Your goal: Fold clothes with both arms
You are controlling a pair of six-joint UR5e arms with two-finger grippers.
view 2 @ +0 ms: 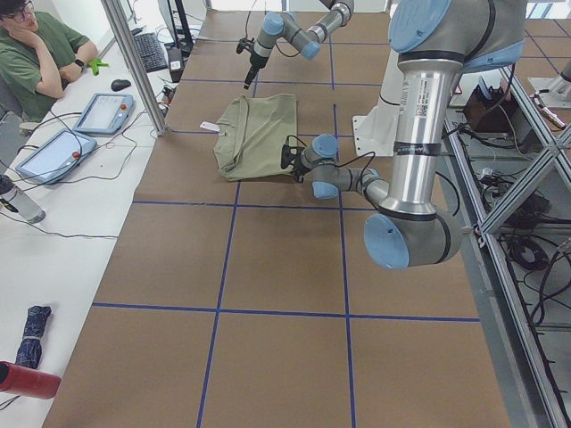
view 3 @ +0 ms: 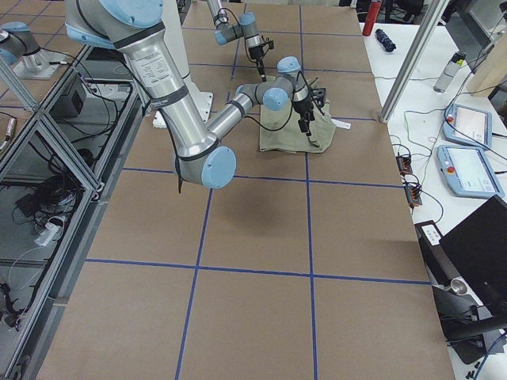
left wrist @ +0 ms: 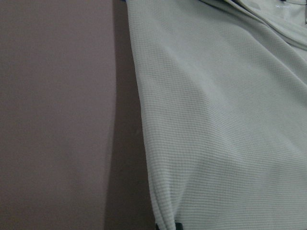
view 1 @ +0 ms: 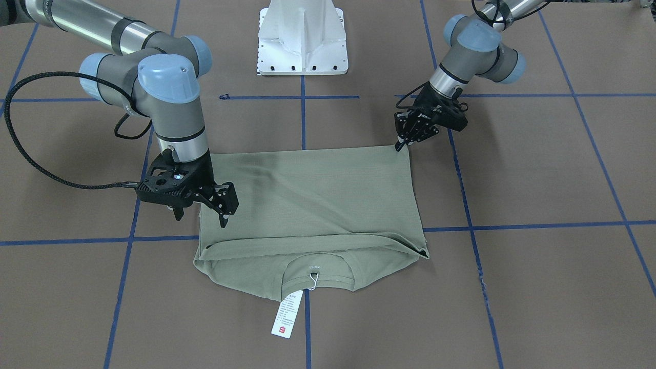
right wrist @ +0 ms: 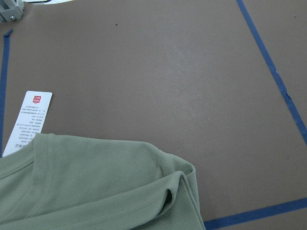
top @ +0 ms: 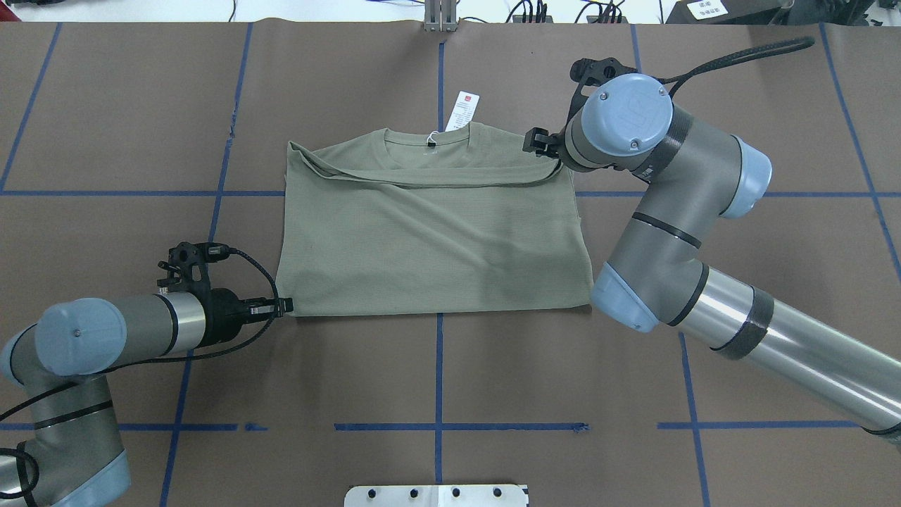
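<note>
Brown counter point(top: 528, 366) holds the shirt point(top: 436, 239) mid-surface, long axis left-right; left tool point(top: 285, 306) pinches its near left corner, right tool point(view 1: 201, 215) hangs released over the diagonally opposite far right shoulder.

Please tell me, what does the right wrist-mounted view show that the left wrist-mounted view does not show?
Only the right wrist view: the white hang tag with its red mark, and blue tape lines on the table. Only the left wrist view: the left gripper, its dark tips at the bottom, on the edge of the shirt. Both: the olive shirt and the brown table.
</note>
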